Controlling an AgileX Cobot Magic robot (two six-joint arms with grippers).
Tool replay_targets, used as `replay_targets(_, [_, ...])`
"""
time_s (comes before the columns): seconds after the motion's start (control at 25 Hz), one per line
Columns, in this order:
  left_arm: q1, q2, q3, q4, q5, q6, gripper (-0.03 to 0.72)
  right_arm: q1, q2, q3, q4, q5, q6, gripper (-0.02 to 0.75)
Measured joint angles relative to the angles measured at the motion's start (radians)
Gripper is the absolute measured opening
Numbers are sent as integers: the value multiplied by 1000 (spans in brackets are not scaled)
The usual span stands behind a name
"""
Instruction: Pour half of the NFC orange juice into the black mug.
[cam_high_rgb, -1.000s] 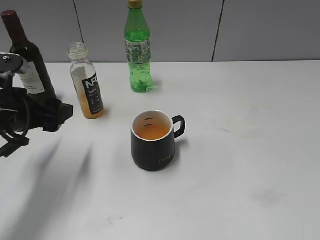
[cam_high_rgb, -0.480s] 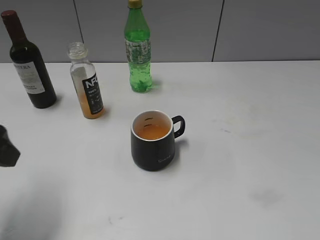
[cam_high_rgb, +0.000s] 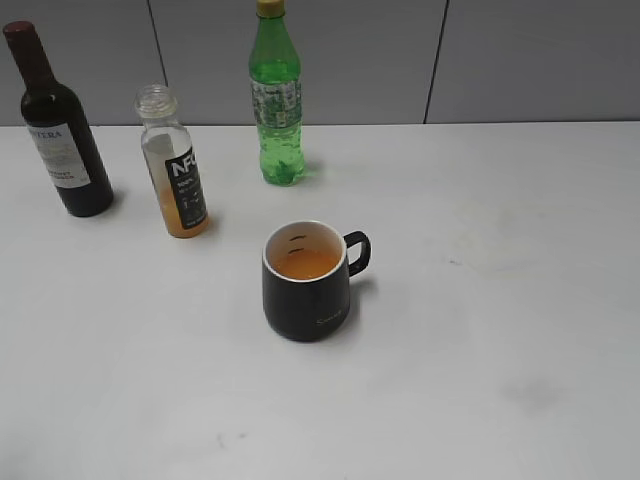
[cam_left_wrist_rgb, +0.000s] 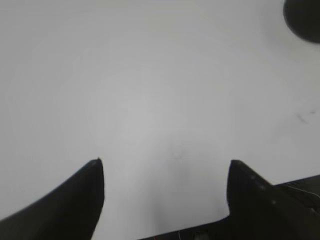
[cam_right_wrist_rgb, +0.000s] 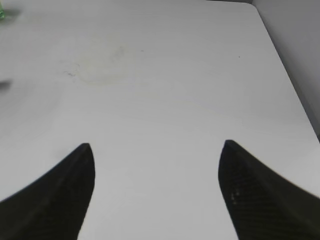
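Here's the white surface (cam_high_rgb: 480, 380), and neither arm shows in the exterior view. The black mug (cam_high_rgb: 306, 292) sits near the middle, upright, handle pointing off to the right, a faint small logo low on its side. Inside, the white wall carries small black marks, and there's orange liquid pooled in the bottom. Back and to the left stands the NFC orange juice (cam_high_rgb: 176, 165), a small clear bottle with no cap, black label with white letters, tilted a touch in this view. Orange liquid fills only its lower part; the upper part is clear. It stands well apart from the mug, nothing touching it.

Further left, a dark wine bottle (cam_high_rgb: 58, 130) with a white label, upright. Behind the mug, near the grey wall, a green soda bottle (cam_high_rgb: 275, 95) with a yellow cap, also upright.

Now the left wrist view: the left tool (cam_left_wrist_rgb: 165, 162) has its two dark fingers spread wide, nothing between them but bare white surface. A dark rounded shape, which I can't identify for sure, peeks in at the top right corner. The right wrist view gives much the same: the right tool (cam_right_wrist_rgb: 156, 145) has its fingers wide apart over bare surface, gripping nothing, the surface's far edge and right-hand edge in sight, a faint stain up ahead to the left.
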Motion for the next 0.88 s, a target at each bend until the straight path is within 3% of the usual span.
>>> replay_targets(0.32, [0, -254, 96, 42, 8, -1, 585, 0, 0, 0, 0, 0, 0, 585])
replay_targets(0.88, [0, -266, 118, 38, 44, 3, 580, 0, 0, 0, 0, 0, 0, 585])
